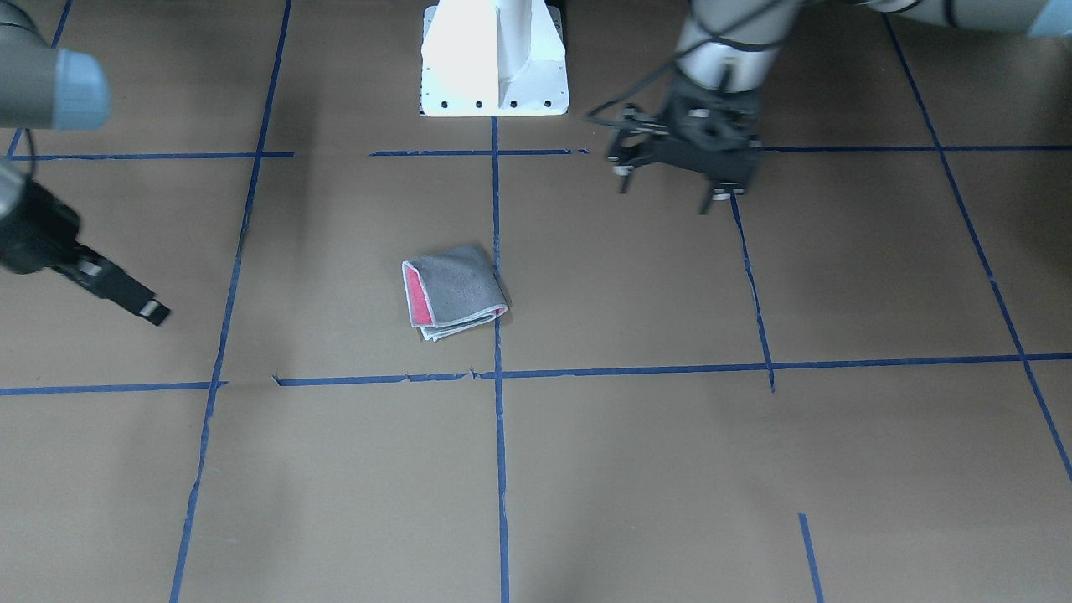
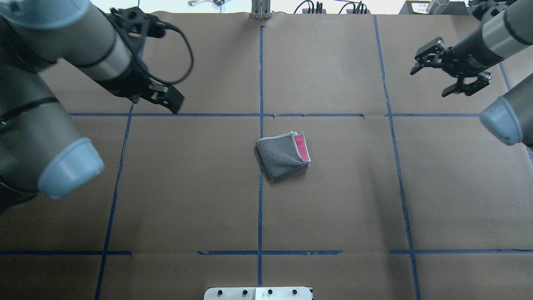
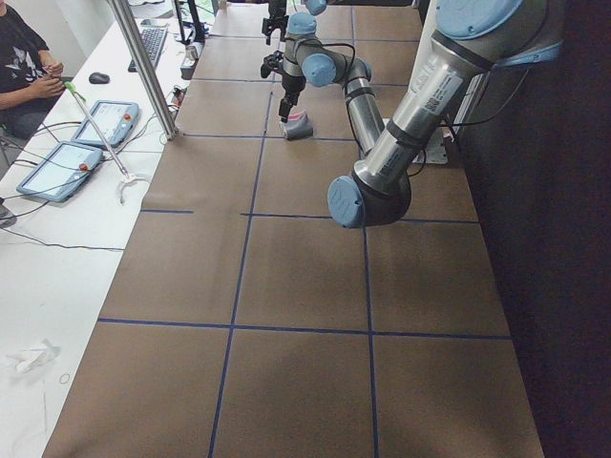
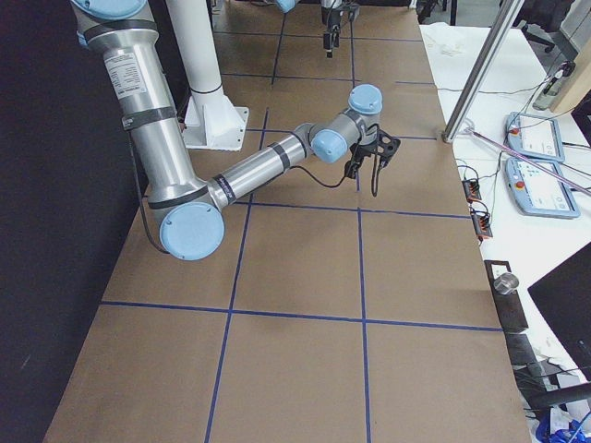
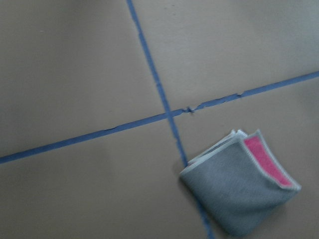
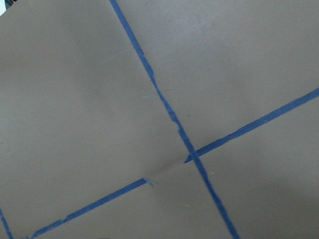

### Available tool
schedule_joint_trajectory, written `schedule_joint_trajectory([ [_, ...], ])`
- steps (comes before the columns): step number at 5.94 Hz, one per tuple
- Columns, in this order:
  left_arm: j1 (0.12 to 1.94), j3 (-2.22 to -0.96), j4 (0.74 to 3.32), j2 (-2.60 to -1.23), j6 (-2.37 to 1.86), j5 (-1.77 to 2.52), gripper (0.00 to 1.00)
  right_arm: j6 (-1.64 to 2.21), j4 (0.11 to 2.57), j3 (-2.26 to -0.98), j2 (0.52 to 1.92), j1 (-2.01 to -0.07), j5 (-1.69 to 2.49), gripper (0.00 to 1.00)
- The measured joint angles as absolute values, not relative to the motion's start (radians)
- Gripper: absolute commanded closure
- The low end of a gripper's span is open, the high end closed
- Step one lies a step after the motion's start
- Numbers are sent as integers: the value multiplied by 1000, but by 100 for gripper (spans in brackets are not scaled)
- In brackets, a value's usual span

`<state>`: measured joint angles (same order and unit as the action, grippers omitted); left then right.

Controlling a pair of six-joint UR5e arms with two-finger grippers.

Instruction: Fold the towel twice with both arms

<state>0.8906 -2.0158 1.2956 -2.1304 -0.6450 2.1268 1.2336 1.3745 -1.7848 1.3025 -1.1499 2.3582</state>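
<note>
The towel (image 2: 283,155) lies folded into a small thick square at the table's middle, grey face up, with a pink-red strip and pale border showing along one edge. It also shows in the front view (image 1: 452,293), the left wrist view (image 5: 239,194) and the left side view (image 3: 298,126). My left gripper (image 1: 666,199) is open and empty, well back from the towel on the left side (image 2: 168,99). My right gripper (image 2: 428,83) is open and empty, far off on the right side (image 1: 151,310). The right wrist view shows only bare table.
Blue tape lines (image 2: 260,208) divide the brown table into squares. The white pedestal base (image 1: 494,59) stands at the robot's edge. A side table with tablets (image 3: 67,162), a metal pole (image 3: 143,67) and a seated operator (image 3: 24,57) lies beyond the far edge.
</note>
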Motion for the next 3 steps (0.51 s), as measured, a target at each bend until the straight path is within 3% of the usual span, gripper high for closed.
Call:
schedule_joint_trajectory([
  [3, 1232, -1927, 1176, -1950, -187, 2320, 0, 539, 1714, -1751, 1337, -1349, 2399, 0],
])
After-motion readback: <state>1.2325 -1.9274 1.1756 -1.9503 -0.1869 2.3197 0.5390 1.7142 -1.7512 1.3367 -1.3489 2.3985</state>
